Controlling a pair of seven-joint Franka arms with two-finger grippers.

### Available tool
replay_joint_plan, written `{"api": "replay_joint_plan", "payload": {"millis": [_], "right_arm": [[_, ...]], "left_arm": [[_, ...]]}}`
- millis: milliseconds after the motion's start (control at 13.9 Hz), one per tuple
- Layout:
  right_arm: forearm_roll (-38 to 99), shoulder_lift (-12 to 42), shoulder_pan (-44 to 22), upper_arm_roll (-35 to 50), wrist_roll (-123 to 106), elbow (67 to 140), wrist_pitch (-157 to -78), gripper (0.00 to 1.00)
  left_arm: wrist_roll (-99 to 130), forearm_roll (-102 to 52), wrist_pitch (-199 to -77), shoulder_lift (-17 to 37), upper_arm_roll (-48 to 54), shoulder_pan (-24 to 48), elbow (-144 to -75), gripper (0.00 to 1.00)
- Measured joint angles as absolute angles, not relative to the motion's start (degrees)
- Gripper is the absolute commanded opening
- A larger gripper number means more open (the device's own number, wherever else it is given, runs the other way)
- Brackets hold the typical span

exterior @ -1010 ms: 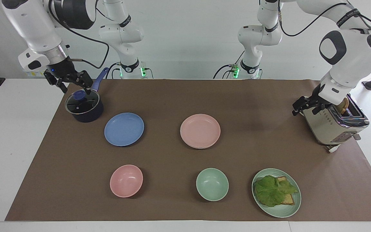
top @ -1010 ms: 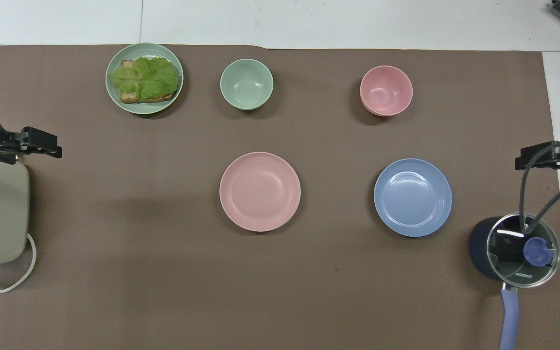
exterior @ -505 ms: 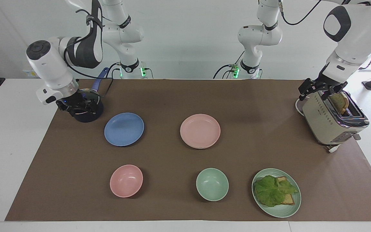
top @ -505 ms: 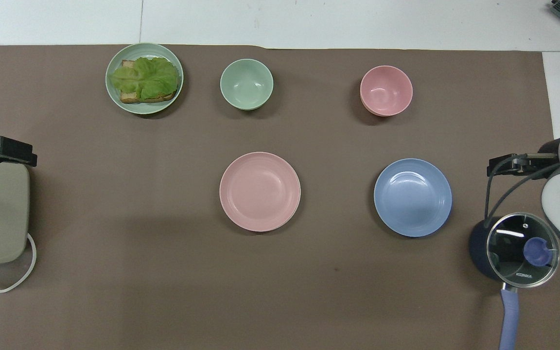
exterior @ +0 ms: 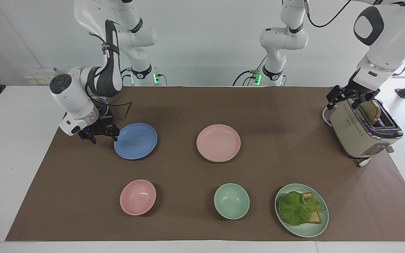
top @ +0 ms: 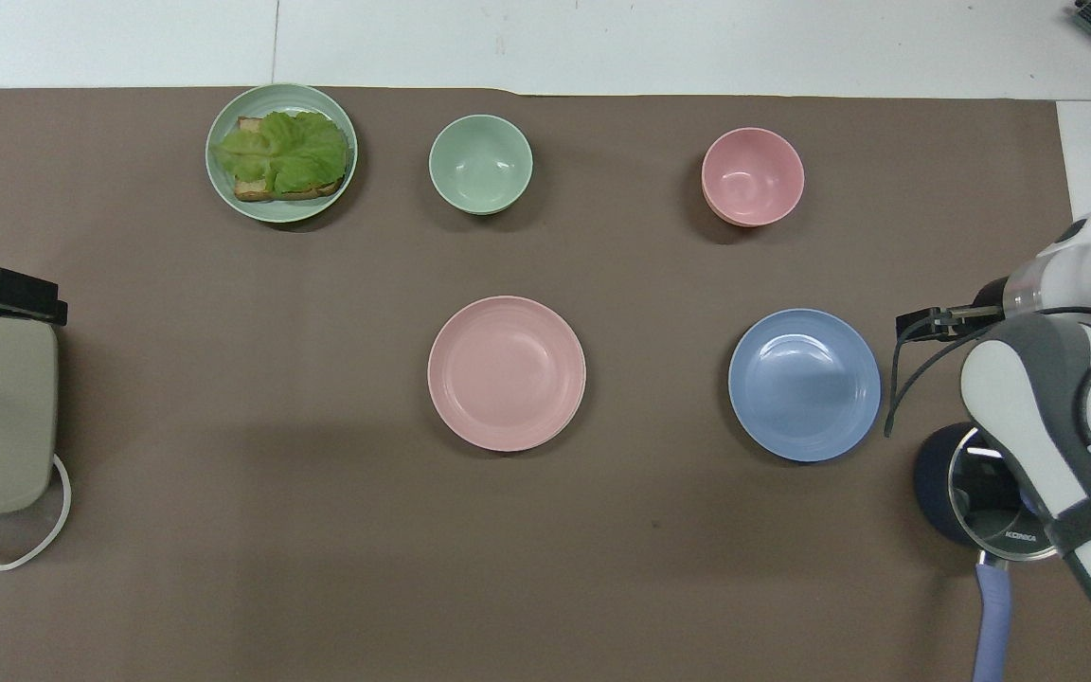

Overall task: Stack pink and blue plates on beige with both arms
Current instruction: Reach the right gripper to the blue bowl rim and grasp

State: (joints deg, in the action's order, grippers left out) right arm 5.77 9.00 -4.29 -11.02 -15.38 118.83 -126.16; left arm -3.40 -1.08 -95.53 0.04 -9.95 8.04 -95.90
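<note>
Two arms work at the desk (exterior: 9,147), which carries a brown mat (exterior: 195,105).

Three plates show as separate items. One blue plate (exterior: 135,141) lies toward the right arm's end. One pink plate (exterior: 218,142) lies near the middle; a second rim shows just under its edge in the facing view, so it rests on another plate whose colour I cannot tell. One mint green plate (exterior: 302,211) lies farther from the robots toward the left arm's end and carries toast with a lettuce leaf (exterior: 297,207).

There are two bowls, both farther from the robots than the blue and pink plates: one pink bowl (exterior: 137,197) and one green bowl (exterior: 231,201).

One dark blue lidded saucepan (top: 967,493) sits at the right arm's end, partly covered by that arm. One beige toaster (exterior: 362,133) stands at the left arm's end with a slice of bread in a slot.

The right end effector (exterior: 98,135) is low over the mat just beside the blue plate's rim, its fingers spread and holding nothing. The left end effector (exterior: 350,96) hangs over the toaster, fingers likewise apart and empty.
</note>
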Motion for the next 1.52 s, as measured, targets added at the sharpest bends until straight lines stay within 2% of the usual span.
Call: {"api": "replay_joint_plan", "payload": {"millis": [361,505,577,794,866,1299,1515], "right_arm": [[7.5,10.0,-4.3,-11.0,-17.5,122.8,-129.1,0.98],[7.7,11.3,-4.3,-11.0,-18.2,123.5,-130.5,0.69],[7.7,11.5,-4.3,-11.0,-18.3,123.5,-130.6,0.59],[7.7,11.6,-4.9,-11.0,-18.3,123.6,-130.6,0.02],[7.7,11.6,-5.1,-11.0,-18.3,123.7,-130.6,0.0],[7.9,10.9,-5.7,-11.0,-18.3,123.3,-129.7,0.0],[7.9,10.2,-5.7,-11.0,-18.3,120.2,-125.1,0.0]], "left_arm": [[-3.4,-1.1,-95.5,0.0,-10.0,8.0,-95.9,1.0],[-3.4,-1.1,-95.5,0.0,-10.0,8.0,-95.9,1.0],[-3.4,-1.1,-95.5,0.0,-10.0,8.0,-95.9,1.0],[-3.4,-1.1,-95.5,0.0,-10.0,8.0,-95.9,1.0],[-3.4,-1.1,-95.5,0.0,-10.0,8.0,-95.9,1.0],[-3.4,-1.1,-95.5,0.0,-10.0,8.0,-95.9,1.0],[-3.4,-1.1,-95.5,0.0,-10.0,8.0,-95.9,1.0]]}}
